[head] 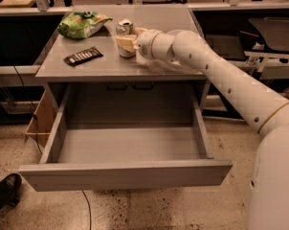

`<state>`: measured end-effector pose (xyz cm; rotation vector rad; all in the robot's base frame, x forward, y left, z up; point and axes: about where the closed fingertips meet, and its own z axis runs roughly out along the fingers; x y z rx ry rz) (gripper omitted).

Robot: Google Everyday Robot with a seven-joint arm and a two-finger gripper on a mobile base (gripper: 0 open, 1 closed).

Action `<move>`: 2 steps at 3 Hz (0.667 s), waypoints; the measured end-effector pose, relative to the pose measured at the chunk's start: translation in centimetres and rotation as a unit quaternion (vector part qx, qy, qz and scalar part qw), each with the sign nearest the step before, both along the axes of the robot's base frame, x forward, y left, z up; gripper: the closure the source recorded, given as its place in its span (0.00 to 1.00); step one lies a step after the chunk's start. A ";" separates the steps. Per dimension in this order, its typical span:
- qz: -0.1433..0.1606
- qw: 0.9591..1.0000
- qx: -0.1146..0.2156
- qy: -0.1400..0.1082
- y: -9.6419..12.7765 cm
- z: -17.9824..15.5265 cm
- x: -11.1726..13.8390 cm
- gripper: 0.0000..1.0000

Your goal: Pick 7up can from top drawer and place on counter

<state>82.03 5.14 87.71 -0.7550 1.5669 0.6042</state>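
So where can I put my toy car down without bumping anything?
The top drawer floor is all bare. On the counter, the front strip ahead of the dark wrapper and 7up can is free, and the far right corner behind the arm. It's crowded at the back left: green snack bag, can, gripper letting go of it.

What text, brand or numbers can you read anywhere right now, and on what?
None can be read.
7up can, being released by the tool on the counter: label too blurred.
Green snack bag: print too blurred.
Dark flat packet: pale marks, unreadable.
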 end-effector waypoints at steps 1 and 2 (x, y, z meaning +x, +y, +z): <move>0.000 1.000 0.000 0.001 0.0 0.4 0.1 0.50; 0.002 1.000 -0.003 0.005 0.1 0.2 0.2 0.27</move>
